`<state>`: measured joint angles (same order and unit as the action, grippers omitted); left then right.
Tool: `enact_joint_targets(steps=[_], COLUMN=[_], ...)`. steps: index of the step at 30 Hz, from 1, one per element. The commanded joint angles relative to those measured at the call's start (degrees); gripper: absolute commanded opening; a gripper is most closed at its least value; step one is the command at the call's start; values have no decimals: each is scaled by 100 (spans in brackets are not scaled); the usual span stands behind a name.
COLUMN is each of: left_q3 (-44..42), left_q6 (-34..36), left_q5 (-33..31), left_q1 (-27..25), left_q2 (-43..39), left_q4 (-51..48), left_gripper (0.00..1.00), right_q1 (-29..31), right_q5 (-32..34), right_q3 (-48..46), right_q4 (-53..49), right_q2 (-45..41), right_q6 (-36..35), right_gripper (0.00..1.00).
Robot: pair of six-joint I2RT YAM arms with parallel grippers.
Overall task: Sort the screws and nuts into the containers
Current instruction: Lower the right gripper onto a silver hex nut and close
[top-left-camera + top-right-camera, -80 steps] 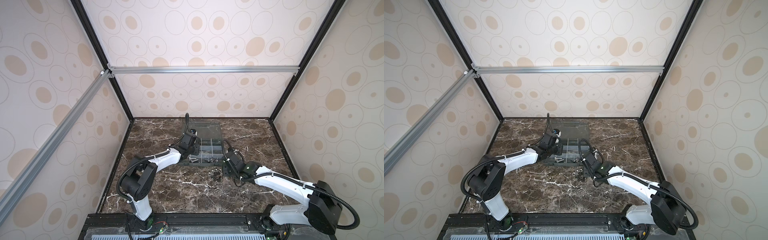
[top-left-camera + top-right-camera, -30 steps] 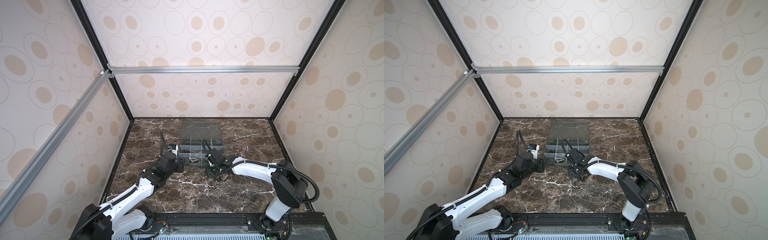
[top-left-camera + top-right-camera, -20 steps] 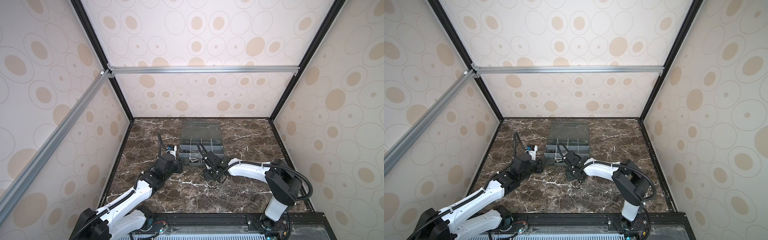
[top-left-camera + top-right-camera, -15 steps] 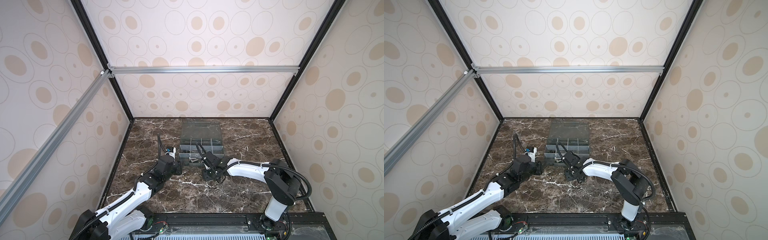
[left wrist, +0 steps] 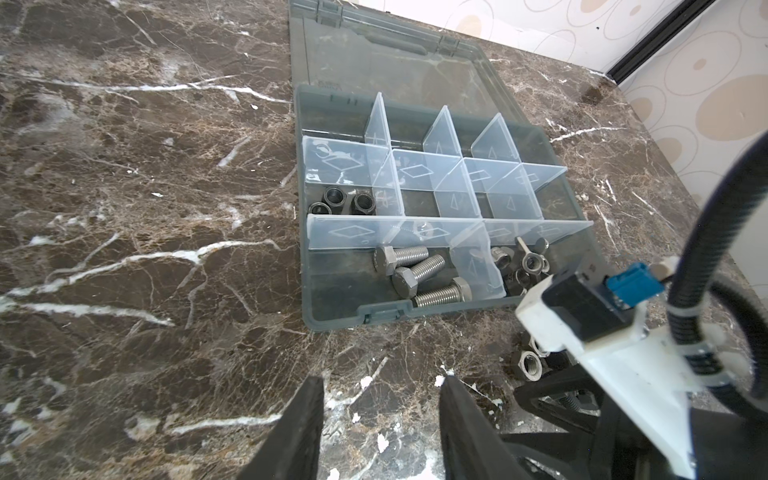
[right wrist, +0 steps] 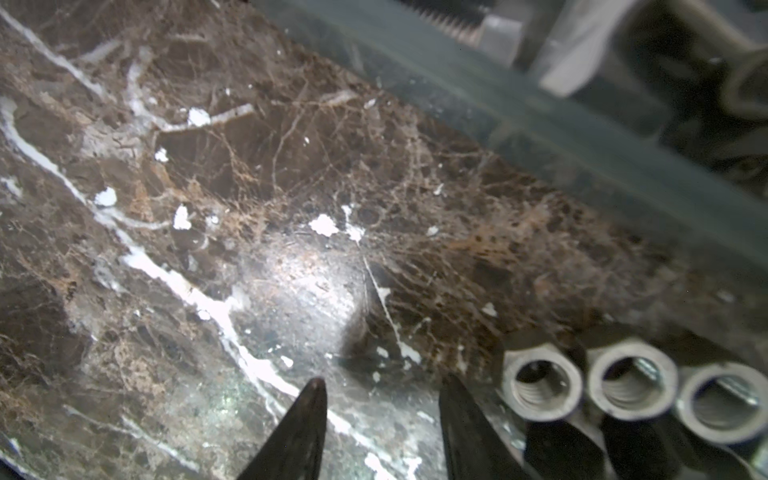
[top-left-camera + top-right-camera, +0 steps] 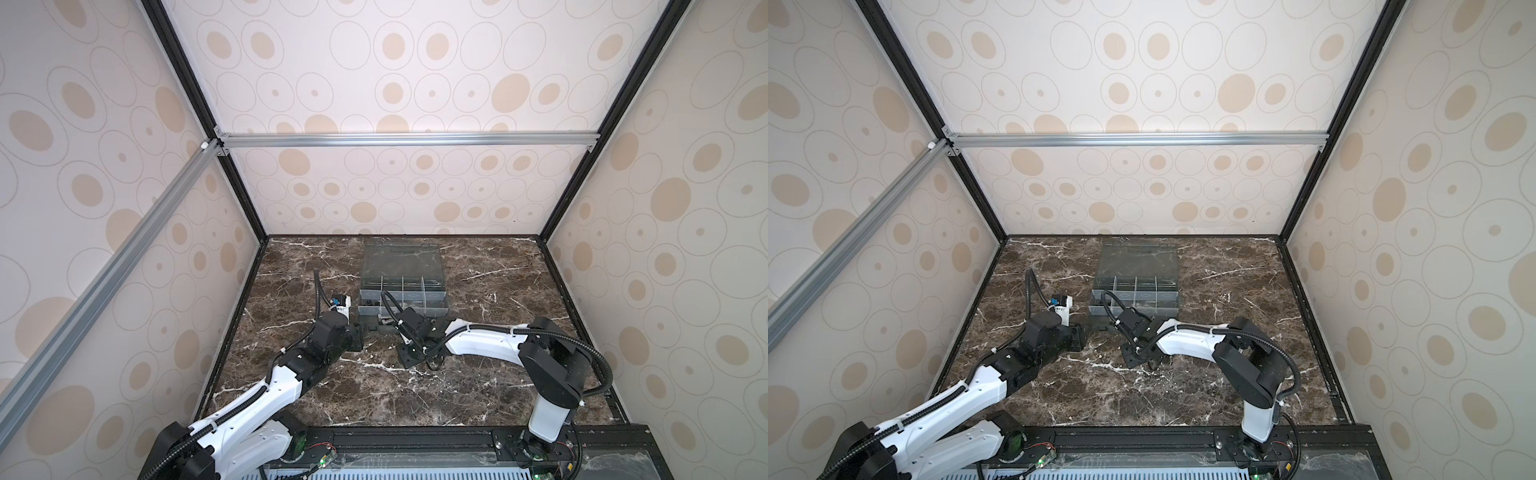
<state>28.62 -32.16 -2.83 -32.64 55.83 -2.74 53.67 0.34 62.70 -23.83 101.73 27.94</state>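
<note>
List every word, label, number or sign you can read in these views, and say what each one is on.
No readable words or numbers anywhere.
Diamond outline, no letters: moulded on the long clear dividers of the organizer box.
Triangle outline, no letters: on the short cross dividers.
Small moulded mark on the lid, at its edge by the box: too small to read.

I log one divided box (image 5: 336,322), three screws (image 5: 419,270) in one cell (image 5: 340,282), three dark nuts (image 5: 345,201) in another, three silver nuts (image 6: 631,382) loose on the table (image 6: 249,166), and more nuts (image 5: 528,262) beside the screws, partly hidden, uncounted.
</note>
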Motion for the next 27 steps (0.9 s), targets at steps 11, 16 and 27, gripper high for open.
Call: enact_joint_targets(steps=[11, 16, 27], left_q3=[38, -5, -41], left_q6=[-44, -62, -75], left_q5=[-25, -33, -20], left_q1=[39, 39, 39], left_q2=[-89, -147, -153], left_q4=[-181, -184, -147], left_gripper=[46, 46, 46], right_q1=[-142, -151, -107], right_q5=[701, 606, 55], right_q3=[450, 432, 381], right_q4=[-673, -618, -428], right_q2=[105, 241, 308], right_q6=[-246, -228, -116], right_gripper=[48, 48, 47])
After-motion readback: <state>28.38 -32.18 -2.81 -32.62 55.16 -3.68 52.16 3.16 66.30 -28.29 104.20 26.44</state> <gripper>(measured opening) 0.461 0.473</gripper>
